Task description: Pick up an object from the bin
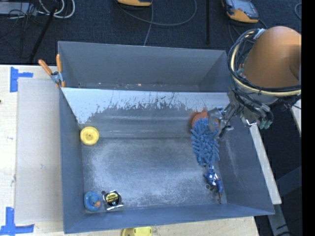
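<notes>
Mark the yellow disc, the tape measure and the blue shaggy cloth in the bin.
yellow disc [90, 135], camera view, centre of its top face.
tape measure [112, 199], camera view, its round yellow label.
blue shaggy cloth [204, 144], camera view, middle of its strands.

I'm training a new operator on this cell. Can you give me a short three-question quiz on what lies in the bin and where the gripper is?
1. True or false: the yellow disc lies by itself in the left part of the bin.
2. Fill in: the small round thing beside the tape measure, in the near left corner, is coloured ___.
3. Which thing lies nearest the gripper? A) the yellow disc B) the blue nubbed thing C) the tape measure

Key: 1 true; 2 blue; 3 B.
</notes>
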Robot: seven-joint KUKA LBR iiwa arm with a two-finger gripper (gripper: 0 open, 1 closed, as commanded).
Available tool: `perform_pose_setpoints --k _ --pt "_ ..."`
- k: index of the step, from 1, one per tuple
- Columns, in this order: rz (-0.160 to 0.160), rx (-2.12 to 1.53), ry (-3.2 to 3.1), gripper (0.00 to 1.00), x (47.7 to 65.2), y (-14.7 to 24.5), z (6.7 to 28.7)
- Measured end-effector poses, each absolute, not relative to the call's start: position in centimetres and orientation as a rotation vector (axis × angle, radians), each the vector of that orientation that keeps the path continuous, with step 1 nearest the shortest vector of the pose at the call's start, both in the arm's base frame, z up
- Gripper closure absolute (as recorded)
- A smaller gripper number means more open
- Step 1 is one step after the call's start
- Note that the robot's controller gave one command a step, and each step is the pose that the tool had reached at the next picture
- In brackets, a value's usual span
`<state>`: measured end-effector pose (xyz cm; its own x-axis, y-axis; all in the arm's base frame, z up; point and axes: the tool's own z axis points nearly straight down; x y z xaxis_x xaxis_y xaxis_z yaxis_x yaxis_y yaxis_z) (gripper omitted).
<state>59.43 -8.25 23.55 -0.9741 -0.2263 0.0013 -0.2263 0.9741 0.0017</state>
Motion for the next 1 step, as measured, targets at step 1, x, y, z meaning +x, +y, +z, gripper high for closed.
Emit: perform_pose_setpoints --k 1 --pt "-0.001 0.382 -3.121 1.00 59.71 -8.56 32.22"
